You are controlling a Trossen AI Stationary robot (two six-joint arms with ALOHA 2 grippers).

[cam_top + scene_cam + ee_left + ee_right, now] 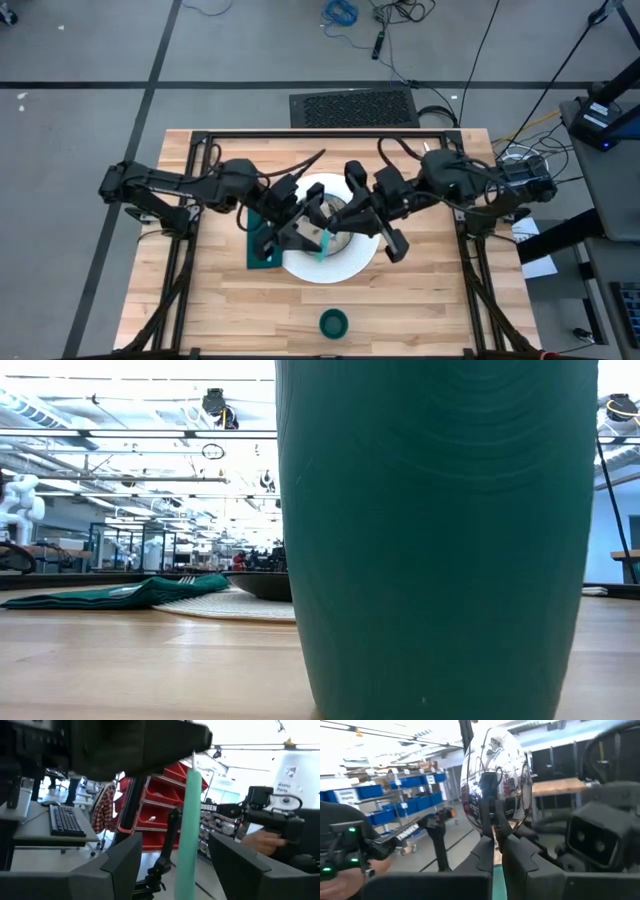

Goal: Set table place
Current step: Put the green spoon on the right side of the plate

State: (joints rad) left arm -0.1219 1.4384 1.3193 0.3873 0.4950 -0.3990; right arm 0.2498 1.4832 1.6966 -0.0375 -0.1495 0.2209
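The teal-handled spoon (322, 244) is in the air over the white plate (330, 268), between my two grippers. My right gripper (496, 851) is shut on it, and the silver spoon bowl (495, 780) stands just past its fingertips. My left gripper (175, 870) is open. Its fingers stand on either side of the teal handle (190, 830) without touching it. The dark green napkin (262, 246) lies left of the plate with a fork (195, 580) on it. The bowl (262, 586) sits on the plate. The dark green cup (333, 322) stands near the front edge. My right gripper pinches the spoon between its two fingers (485, 857) at the top of the teal handle (497, 880), just behind the silver bowl. The fingers lie across the spoon, with the bowl sticking out past their tips. The spoon is lifted clear of the plate.
Both arms crowd the table's middle over the plate (230, 607). The cup (440, 540) fills most of the low view. Bare wood (230, 310) lies on the near left and near right. A person's hand (260, 840) shows in the room beyond the table.
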